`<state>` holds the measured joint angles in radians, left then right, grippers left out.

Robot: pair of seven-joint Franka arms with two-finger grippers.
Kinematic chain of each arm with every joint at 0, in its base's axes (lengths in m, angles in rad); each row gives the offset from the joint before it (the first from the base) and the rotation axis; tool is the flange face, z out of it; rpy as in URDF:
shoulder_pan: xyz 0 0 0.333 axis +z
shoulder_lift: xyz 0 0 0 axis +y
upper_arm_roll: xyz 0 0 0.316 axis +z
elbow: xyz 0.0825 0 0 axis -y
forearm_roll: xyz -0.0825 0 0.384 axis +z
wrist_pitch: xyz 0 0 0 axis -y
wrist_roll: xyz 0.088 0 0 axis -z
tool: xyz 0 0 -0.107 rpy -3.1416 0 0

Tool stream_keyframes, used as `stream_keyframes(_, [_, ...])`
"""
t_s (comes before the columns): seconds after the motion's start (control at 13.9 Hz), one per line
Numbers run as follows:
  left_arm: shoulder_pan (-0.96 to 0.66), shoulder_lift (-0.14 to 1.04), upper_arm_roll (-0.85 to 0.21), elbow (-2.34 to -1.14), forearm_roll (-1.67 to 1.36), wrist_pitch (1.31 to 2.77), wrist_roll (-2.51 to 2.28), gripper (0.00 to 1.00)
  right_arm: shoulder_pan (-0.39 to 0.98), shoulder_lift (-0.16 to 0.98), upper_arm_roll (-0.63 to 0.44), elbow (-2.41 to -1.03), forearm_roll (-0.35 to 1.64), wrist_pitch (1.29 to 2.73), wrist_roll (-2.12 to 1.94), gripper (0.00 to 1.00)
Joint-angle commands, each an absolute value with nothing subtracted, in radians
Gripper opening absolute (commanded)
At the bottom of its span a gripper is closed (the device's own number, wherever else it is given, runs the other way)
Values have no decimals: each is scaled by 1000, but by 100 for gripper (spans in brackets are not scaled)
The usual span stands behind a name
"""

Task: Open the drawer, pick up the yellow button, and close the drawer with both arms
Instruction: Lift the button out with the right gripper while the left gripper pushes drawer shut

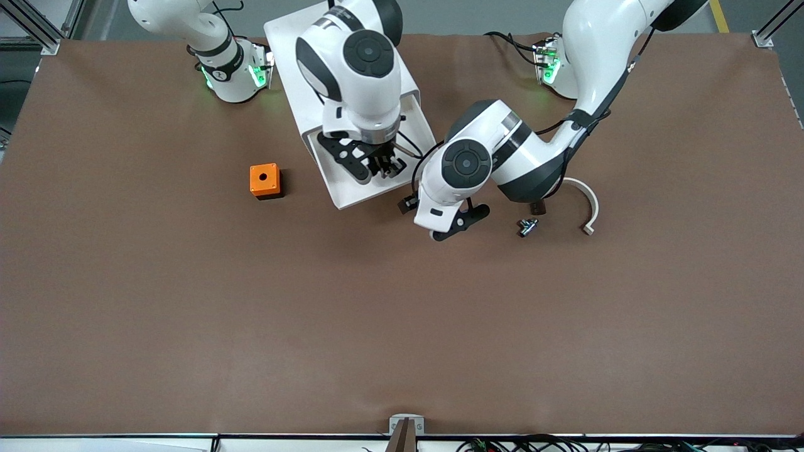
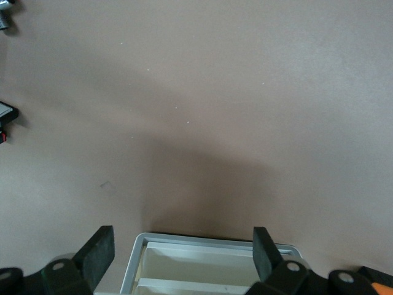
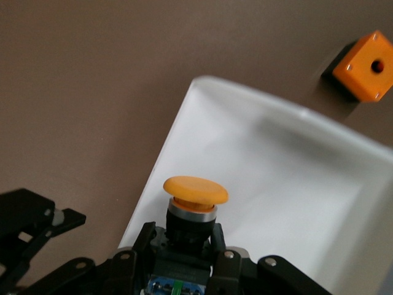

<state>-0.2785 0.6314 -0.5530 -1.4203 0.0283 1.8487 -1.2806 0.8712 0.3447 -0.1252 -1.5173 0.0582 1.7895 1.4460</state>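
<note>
In the front view the right arm's wrist covers much of the open drawer (image 1: 352, 188) and most of the cabinet (image 1: 286, 37), whose top corner is cut off by the frame edge. The button (image 3: 195, 198) cannot be made out there, hidden among the right gripper (image 1: 380, 164) parts. The right wrist view cuts off the button's lower body and shows the drawer's rim blurred. In the left wrist view only one end of the drawer shows at the frame edge, and the left gripper (image 2: 181, 249) fingers are cut off at their bases. A small metal part (image 1: 527, 226) on the table is too small to identify.
</note>
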Motion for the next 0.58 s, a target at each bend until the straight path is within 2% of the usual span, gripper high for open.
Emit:
stream_keyframes(0.0, [-276, 624, -555, -1433, 43, 1874, -1308, 99, 763, 267, -117, -1513, 77, 1709, 1228, 0])
stream_keyframes(0.22, [-311, 627, -555, -1448, 37, 1933, -1341, 99, 611, 226, -118, -1513, 77, 1646, 918, 0])
stream_keyframes(0.5, [-386, 627, -555, -1466, 37, 1990, -1432, 99, 381, 222, -121, -1525, 74, 1647, 529, 0])
